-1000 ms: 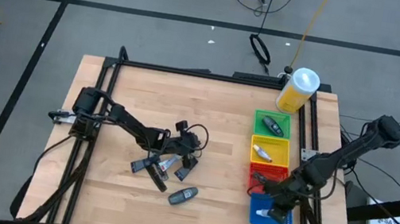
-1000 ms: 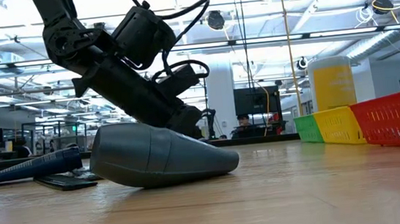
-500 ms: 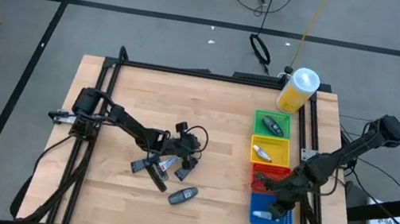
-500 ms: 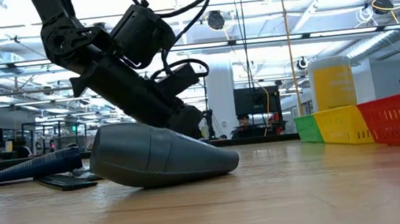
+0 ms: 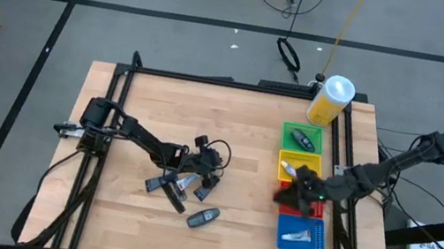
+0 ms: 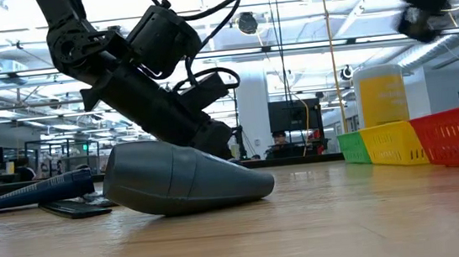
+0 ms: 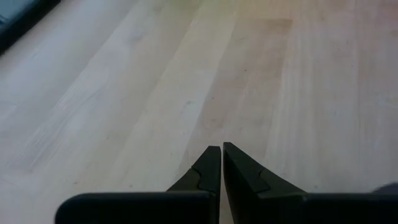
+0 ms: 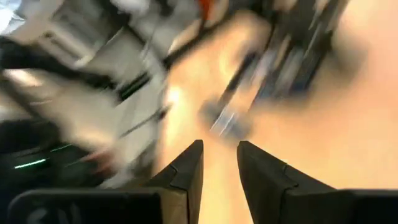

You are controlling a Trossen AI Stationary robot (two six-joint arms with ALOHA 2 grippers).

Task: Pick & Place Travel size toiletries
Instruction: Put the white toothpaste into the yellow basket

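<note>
Several toiletries lie in a cluster mid-table: a grey oblong piece, dark pieces and a small tube. My left gripper hangs shut at the cluster's far right side, over bare wood. My right gripper is open, in the air above the red tray. One white-silver tube lies flat in the blue tray, another in the yellow tray, and a dark piece in the green tray.
The four trays stand in a row along the table's right side, with the big yellow white-capped bottle at the far end. Black rails run along the left and right edges. Bare wood lies between the cluster and the trays.
My right gripper has risen from the blue tray and swung toward the far edge and the table's left, ending over the red tray. The white-silver tube stays behind, lying in the blue tray. My left arm has kept still.
</note>
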